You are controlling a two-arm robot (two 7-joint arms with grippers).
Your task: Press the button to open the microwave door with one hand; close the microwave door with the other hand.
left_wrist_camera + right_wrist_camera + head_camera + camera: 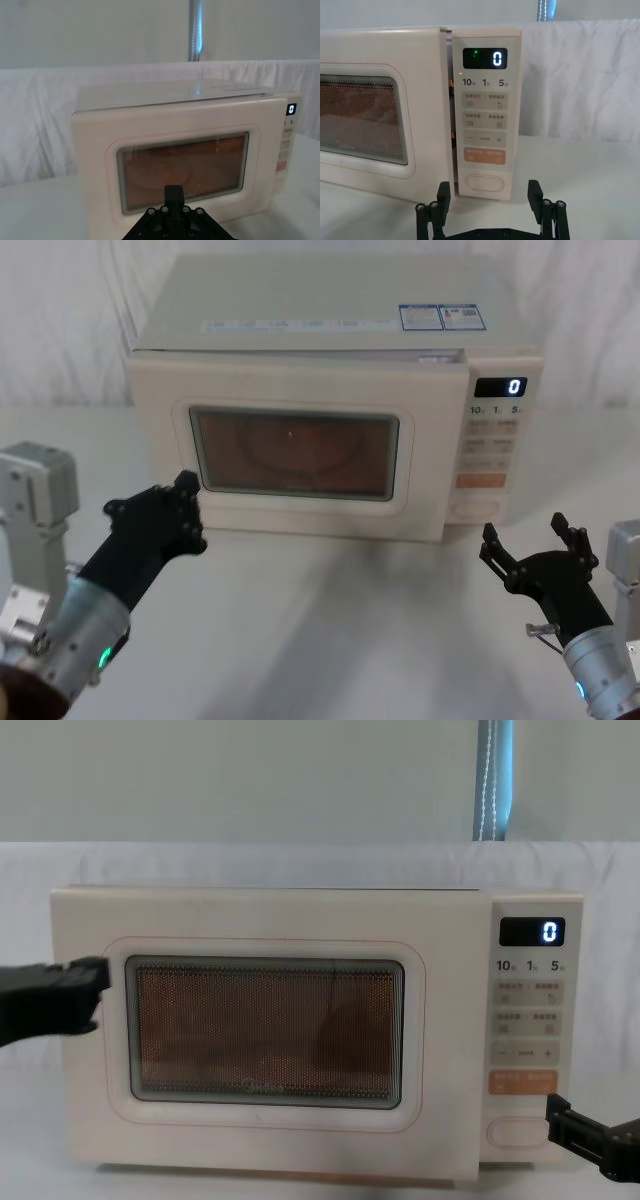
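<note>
The cream microwave door (290, 400) with its dark window stands slightly ajar: a narrow gap shows between it and the control panel (485, 40), and the inside glows orange. The button (484, 182) is the wide pill-shaped key at the panel's bottom, below the orange key; the button (472, 509) is also seen from above. My right gripper (530, 542) is open, a short way in front of the button and slightly lower, and the right gripper (489, 196) has nothing between its fingers. My left gripper (186, 502) is shut, its tip at the door's left side; I cannot tell if it touches.
The microwave sits on a white-covered table (330, 610), with free room in front of it between my arms. The display (512, 387) reads 0. White cloth hangs behind, and a pole (195, 30) rises beyond it.
</note>
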